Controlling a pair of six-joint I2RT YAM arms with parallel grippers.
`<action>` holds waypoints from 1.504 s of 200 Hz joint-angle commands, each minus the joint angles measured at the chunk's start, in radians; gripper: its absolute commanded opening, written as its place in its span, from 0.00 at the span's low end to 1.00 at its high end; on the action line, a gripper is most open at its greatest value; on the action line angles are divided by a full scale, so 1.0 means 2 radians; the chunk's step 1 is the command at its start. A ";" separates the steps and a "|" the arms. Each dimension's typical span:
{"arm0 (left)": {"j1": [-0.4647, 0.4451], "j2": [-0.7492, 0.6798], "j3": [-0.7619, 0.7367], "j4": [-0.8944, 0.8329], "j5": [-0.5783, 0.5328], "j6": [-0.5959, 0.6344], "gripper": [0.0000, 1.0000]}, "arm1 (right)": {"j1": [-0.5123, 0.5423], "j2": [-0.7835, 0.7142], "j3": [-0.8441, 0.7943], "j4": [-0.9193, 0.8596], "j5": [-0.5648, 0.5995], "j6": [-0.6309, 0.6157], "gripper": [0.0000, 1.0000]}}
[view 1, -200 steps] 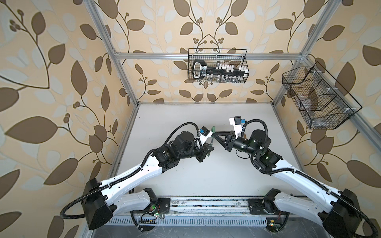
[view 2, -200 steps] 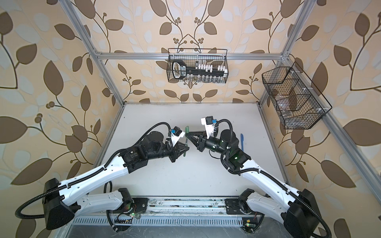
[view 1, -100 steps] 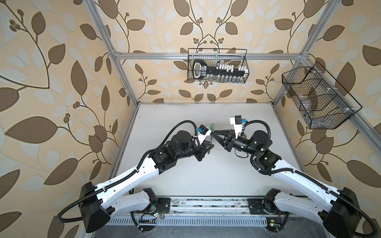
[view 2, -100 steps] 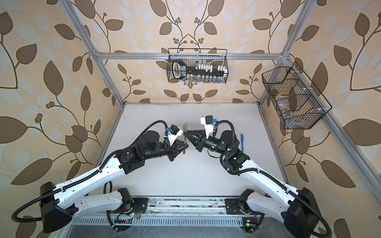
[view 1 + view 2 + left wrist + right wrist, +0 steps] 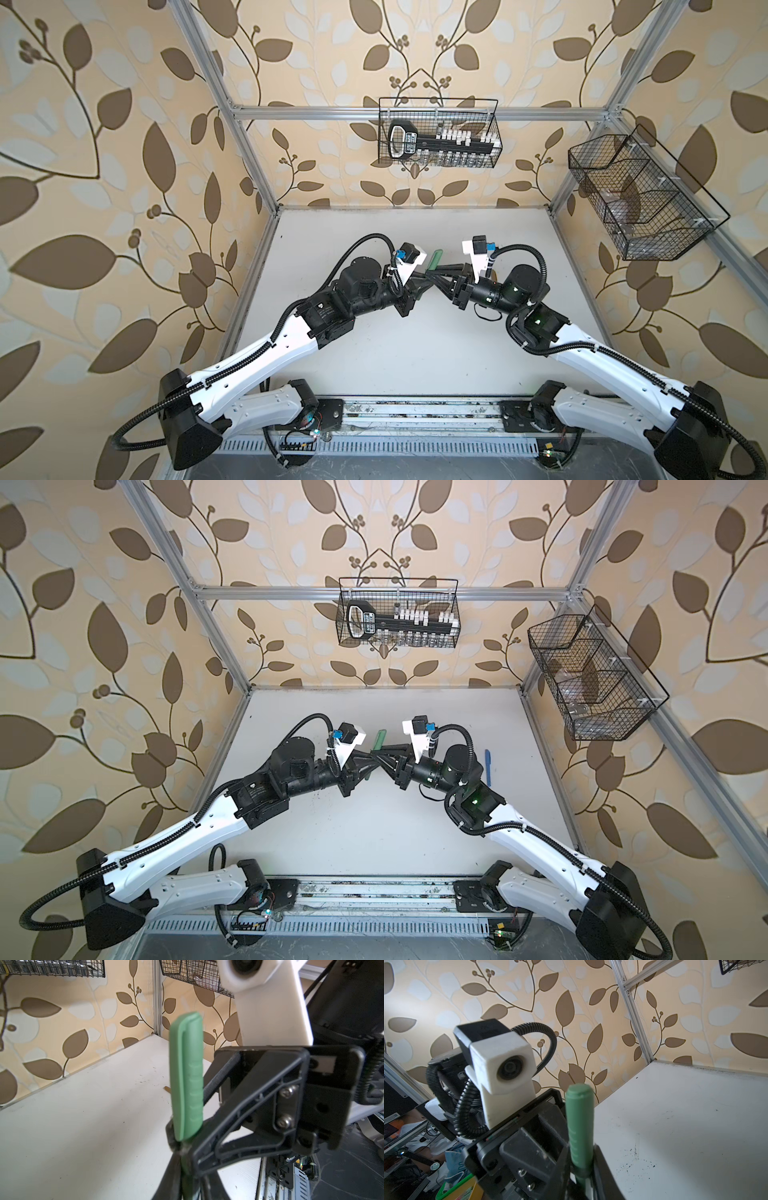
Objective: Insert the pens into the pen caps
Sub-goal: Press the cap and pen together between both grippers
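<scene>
Over the middle of the table my two grippers meet tip to tip. The green pen cap [image 5: 435, 259] [image 5: 379, 738] [image 5: 186, 1076] [image 5: 580, 1122] stands upright, seated on the dark green pen [image 5: 187, 1167]. My left gripper [image 5: 424, 277] [image 5: 370, 755] [image 5: 185, 1159] is shut on the pen's barrel just below the cap. My right gripper [image 5: 435, 274] [image 5: 381, 752] [image 5: 581, 1167] has its fingers against both sides of the cap's base. A blue pen [image 5: 488, 766] lies on the table by the right arm. A tan pen end [image 5: 167, 1089] shows on the table behind the cap.
A wire basket [image 5: 438, 133] with a black tool hangs on the back wall, and a second wire basket [image 5: 640, 199] on the right wall. The white table [image 5: 415, 353] has ink specks and is walled on three sides by aluminium posts.
The left gripper has risen a little, and the right gripper has stayed almost still. The green cap now sticks out more plainly above them.
</scene>
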 commanded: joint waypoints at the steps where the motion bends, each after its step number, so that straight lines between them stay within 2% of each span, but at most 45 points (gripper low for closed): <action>1: 0.002 -0.001 0.024 0.026 -0.002 0.013 0.17 | 0.008 -0.012 0.024 -0.034 0.012 -0.031 0.25; 50: 0.001 -0.004 0.024 0.023 -0.005 0.016 0.17 | 0.013 -0.033 0.041 -0.104 0.031 -0.065 0.42; 103: 0.002 -0.007 0.017 0.013 -0.004 0.012 0.16 | 0.008 -0.070 0.048 -0.178 0.043 -0.072 0.54; 130: 0.001 -0.011 0.011 0.008 0.001 0.008 0.16 | -0.017 -0.072 0.059 -0.192 0.024 -0.066 0.56; 165: 0.001 -0.014 0.005 0.001 0.007 -0.001 0.16 | -0.057 -0.053 0.075 -0.161 -0.028 -0.041 0.58; 216: 0.001 -0.014 -0.002 -0.003 0.011 -0.010 0.15 | -0.065 0.002 0.112 -0.126 -0.072 -0.025 0.57; 261: 0.001 -0.012 -0.001 -0.004 0.015 -0.009 0.16 | -0.065 0.024 0.131 -0.124 -0.073 -0.027 0.53; 274: 0.002 -0.011 0.000 -0.004 0.016 -0.009 0.16 | -0.065 0.034 0.140 -0.129 -0.079 -0.027 0.48; 301: 0.001 -0.012 0.001 -0.001 0.013 -0.005 0.15 | -0.064 0.046 0.138 -0.124 -0.087 -0.018 0.33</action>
